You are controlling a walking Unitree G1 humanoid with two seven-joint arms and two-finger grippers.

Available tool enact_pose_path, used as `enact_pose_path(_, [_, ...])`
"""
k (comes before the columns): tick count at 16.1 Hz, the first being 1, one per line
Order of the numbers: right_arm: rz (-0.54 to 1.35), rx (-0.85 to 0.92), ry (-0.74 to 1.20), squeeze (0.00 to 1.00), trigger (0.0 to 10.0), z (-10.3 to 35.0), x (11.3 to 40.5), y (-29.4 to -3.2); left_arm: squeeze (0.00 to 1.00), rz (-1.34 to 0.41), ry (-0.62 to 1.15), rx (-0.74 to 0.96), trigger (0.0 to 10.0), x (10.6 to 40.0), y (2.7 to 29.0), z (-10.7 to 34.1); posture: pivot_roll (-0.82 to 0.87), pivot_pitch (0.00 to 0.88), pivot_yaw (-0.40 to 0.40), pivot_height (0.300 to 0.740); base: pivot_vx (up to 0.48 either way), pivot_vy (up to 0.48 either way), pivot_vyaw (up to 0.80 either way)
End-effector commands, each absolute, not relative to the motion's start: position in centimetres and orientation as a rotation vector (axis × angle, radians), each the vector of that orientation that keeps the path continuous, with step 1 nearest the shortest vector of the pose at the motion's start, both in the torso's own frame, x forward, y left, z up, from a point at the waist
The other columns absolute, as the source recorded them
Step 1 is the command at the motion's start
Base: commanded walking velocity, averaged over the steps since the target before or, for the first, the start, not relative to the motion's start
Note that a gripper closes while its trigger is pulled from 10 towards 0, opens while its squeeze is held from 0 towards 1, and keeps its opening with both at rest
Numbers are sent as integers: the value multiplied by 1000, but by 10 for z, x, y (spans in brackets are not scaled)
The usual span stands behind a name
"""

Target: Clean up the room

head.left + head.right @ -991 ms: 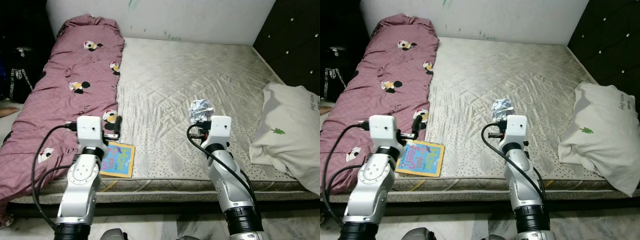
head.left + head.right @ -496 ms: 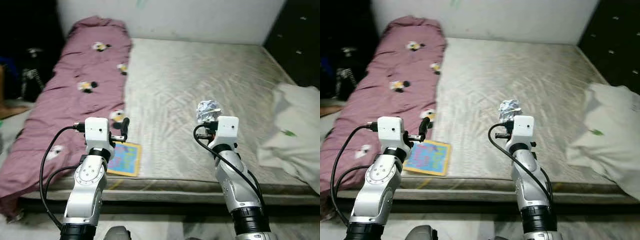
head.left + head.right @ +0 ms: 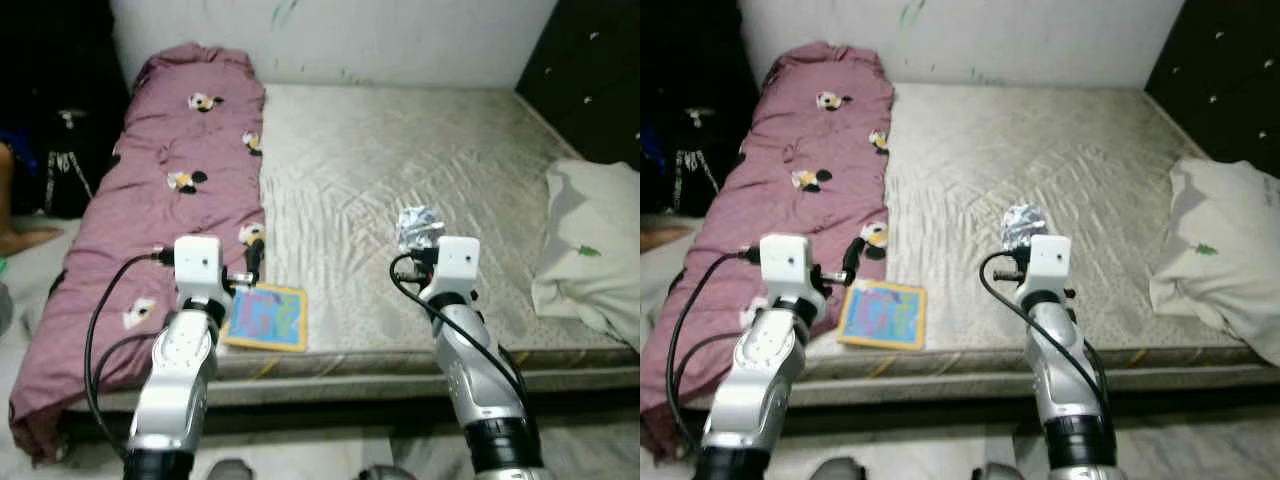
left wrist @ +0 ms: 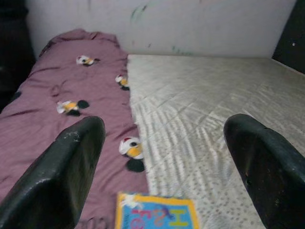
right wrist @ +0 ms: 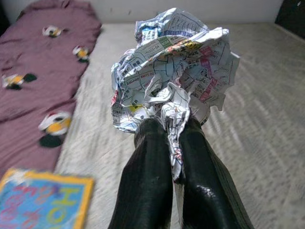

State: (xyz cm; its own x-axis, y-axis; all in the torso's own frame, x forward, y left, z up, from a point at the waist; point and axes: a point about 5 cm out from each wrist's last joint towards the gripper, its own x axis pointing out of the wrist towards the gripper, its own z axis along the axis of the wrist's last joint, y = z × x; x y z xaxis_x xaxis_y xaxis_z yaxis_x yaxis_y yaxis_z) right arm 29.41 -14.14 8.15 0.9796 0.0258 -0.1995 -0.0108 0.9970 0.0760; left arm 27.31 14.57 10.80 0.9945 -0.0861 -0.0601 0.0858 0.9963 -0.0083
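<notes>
One crumpled paper ball (image 5: 174, 71) pinched in right claw (image 5: 167, 138), left claw (image 4: 162, 157) spread wide, one book (image 3: 264, 317).

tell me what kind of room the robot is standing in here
Most likely a bedroom. A bare quilted mattress lies low before the robot, with a maroon cartoon-print blanket along its left side and a white pillow at its right edge. The right gripper holds a crumpled paper ball.

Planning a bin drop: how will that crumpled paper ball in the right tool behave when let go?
The crumpled paper is pinched by a thin fold in the right tool, so probably very light. It looks springy and irregular, so it may drift or tumble, not roll far.
</notes>
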Motion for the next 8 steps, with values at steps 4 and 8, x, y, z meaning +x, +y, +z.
enact_pose_path(4, [45, 76, 173, 0, 10000, 90, 298, -134, 0, -66, 59, 6, 10000, 273, 151, 110, 15, 1, -64, 740, 0, 480, 0])
enact_pose_path(8, [53, 73, 170, 0, 10000, 91, 299, -132, 0, -62, 60, 6, 10000, 274, 151, 110, 18, 0, -66, 740, 0, 480, 0])
